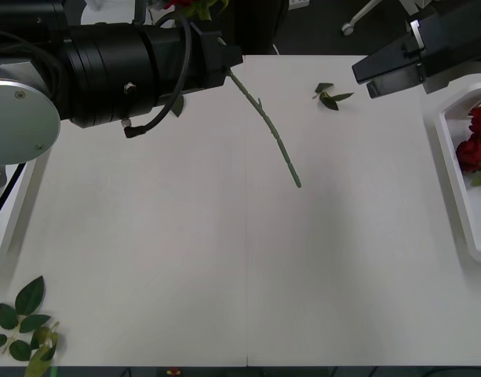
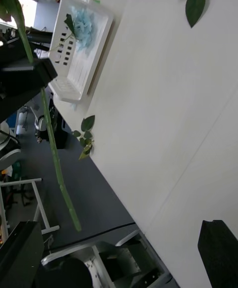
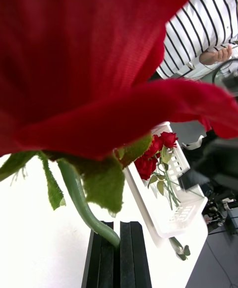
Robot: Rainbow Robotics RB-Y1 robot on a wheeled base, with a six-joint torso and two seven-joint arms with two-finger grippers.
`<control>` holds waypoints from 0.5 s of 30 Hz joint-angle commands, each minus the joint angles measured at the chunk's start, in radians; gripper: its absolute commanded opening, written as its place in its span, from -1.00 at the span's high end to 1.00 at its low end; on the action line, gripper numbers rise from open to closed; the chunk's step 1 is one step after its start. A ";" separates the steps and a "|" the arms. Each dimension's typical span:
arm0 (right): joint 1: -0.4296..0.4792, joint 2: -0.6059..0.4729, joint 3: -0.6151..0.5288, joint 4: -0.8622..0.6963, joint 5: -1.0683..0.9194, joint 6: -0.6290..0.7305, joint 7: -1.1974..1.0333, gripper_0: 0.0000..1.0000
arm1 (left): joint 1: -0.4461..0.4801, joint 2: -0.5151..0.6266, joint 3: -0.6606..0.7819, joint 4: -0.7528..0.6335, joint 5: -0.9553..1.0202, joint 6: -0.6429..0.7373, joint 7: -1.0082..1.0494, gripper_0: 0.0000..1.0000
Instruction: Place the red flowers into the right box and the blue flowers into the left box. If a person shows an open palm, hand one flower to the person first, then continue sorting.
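red flower (image 3: pixel 89 60) | stem clamped in left pincer (image 3: pixel 118 248) | head just above

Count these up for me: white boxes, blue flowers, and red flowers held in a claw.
White boxes: 2, the left box and the right box
Blue flowers: 1, the blue flower lying in the left box
Red flowers held: 1, the red flower in the left claw
Total: 4

A lab or office is showing: white table (image 1: pixel 185 259), dark floor, wheeled chair base (image 1: pixel 362 17), metal stands (image 2: pixel 22 203), cables trailing.
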 commanded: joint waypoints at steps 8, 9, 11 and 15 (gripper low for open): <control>0.267 -0.037 -0.231 -0.278 0.009 0.017 -0.008 -0.84 | -0.038 -0.015 0.015 -0.031 -0.006 -0.014 -0.019 1.00; 0.276 -0.034 -0.238 -0.288 0.012 0.014 -0.008 -0.84 | -0.038 -0.015 0.015 -0.031 -0.006 -0.014 -0.019 1.00; 0.304 -0.023 -0.251 -0.312 0.024 0.007 -0.013 -0.84 | -0.038 -0.015 0.015 -0.031 -0.006 -0.014 -0.019 1.00; 0.333 0.002 -0.254 -0.354 0.078 -0.026 -0.014 -0.84 | -0.038 -0.015 0.015 -0.031 -0.006 -0.014 -0.019 1.00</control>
